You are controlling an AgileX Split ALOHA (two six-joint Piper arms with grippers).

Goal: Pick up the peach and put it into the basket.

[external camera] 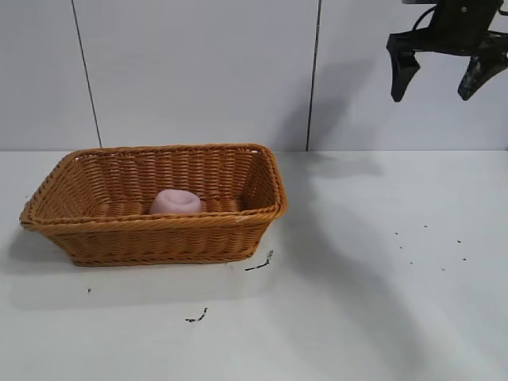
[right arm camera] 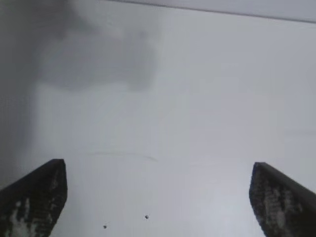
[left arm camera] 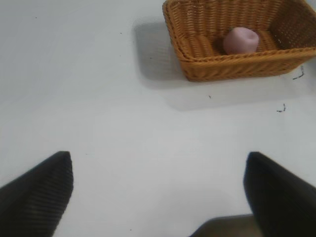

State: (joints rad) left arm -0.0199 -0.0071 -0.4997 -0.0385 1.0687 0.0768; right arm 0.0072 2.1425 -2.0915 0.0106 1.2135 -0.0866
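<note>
Both claws stand spread and empty, right claw [external camera: 439,70] high beside the basket [external camera: 119,242], left claw [left arm camera: 158,197] over bare surface [external camera: 381,302], since the peach [external camera: 176,202] already rests inside.

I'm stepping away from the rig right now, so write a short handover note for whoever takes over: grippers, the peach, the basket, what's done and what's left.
Right gripper: open, empty, raised high at the exterior view's upper right, away from the basket.
Left gripper: open, empty, over bare table, off to the side of the basket.
Peach: lying inside the basket on its floor, near the middle.
Done: peach placed in the basket and released.
Left: nothing on the task itself; probably only parking the right arm.
</note>
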